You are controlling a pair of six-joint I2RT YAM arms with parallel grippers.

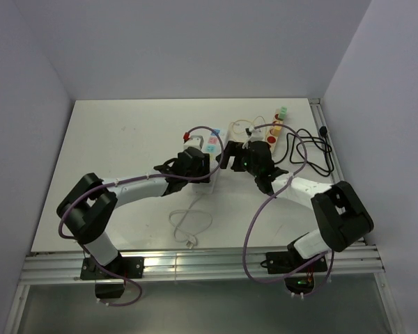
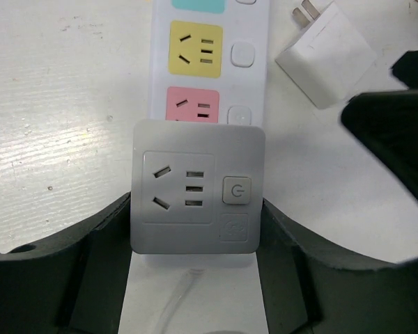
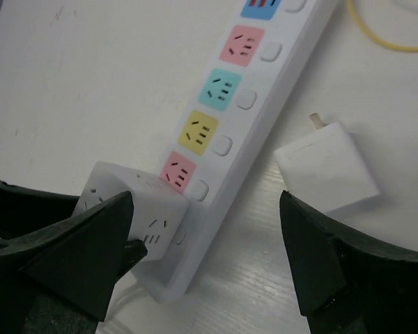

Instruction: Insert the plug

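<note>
A white power strip (image 2: 258, 90) with yellow and pink sockets lies on the table and shows in the right wrist view (image 3: 265, 83) and the top view (image 1: 210, 146). A white cube adapter (image 2: 195, 188) sits on the strip's near end. My left gripper (image 2: 195, 236) is opening around the cube, one finger on each side. A white charger plug (image 3: 327, 167) with metal prongs lies flat just right of the strip, also seen in the left wrist view (image 2: 327, 59). My right gripper (image 3: 205, 209) is open and empty, its fingers spanning the strip's end and the charger.
A second power strip (image 1: 273, 129) with coloured plugs lies at the back right, with a black cable (image 1: 313, 149) looped beside it. A thin white cable (image 1: 188, 226) curls on the table near the front. A yellow cable (image 3: 383, 35) lies beyond the charger.
</note>
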